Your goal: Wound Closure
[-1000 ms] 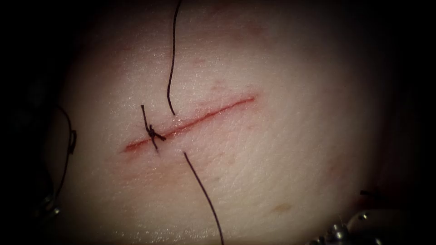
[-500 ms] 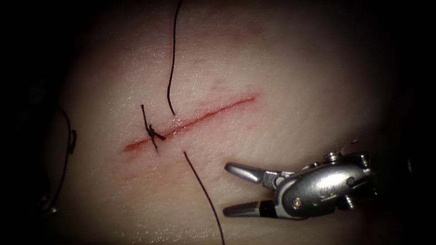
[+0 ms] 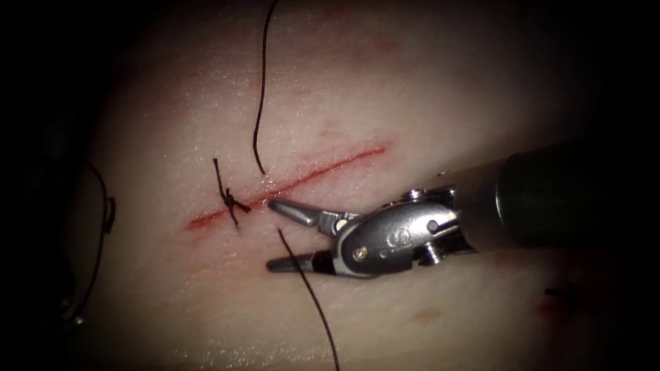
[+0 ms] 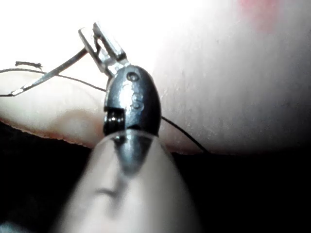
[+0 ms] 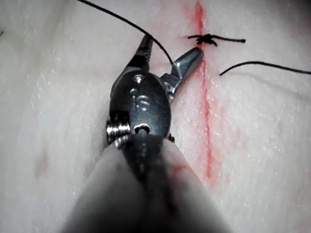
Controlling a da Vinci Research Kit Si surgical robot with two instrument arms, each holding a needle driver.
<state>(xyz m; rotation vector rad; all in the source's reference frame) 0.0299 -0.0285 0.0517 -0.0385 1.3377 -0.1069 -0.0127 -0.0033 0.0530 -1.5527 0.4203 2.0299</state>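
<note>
The cut (image 3: 289,182) runs slantwise across the tissue (image 3: 426,103). A finished knot (image 3: 229,200) with short ends sits near its left end. One thread (image 3: 260,103) enters the tissue above the cut, and its other part (image 3: 313,295) comes out below it. My right tool (image 3: 271,234) stands open astride that thread where it leaves the tissue, holding nothing. The right wrist view shows the same: right tool (image 5: 167,52), thread (image 5: 116,17), knot (image 5: 206,39). At the tissue's edge my left tool (image 4: 97,36) is shut on the needle (image 4: 48,75) near one end. The needle is out of the tissue.
A slack loop of thread (image 3: 103,206) hangs at the tissue's dark left edge. The right tool's shaft (image 3: 564,196) lies over the tissue right of the cut. A red stain (image 4: 262,12) marks the tissue in the left wrist view.
The right tool has come in from the lower right, jaws open, up to the cut, and now straddles the thread. Thread and knot have not moved.
</note>
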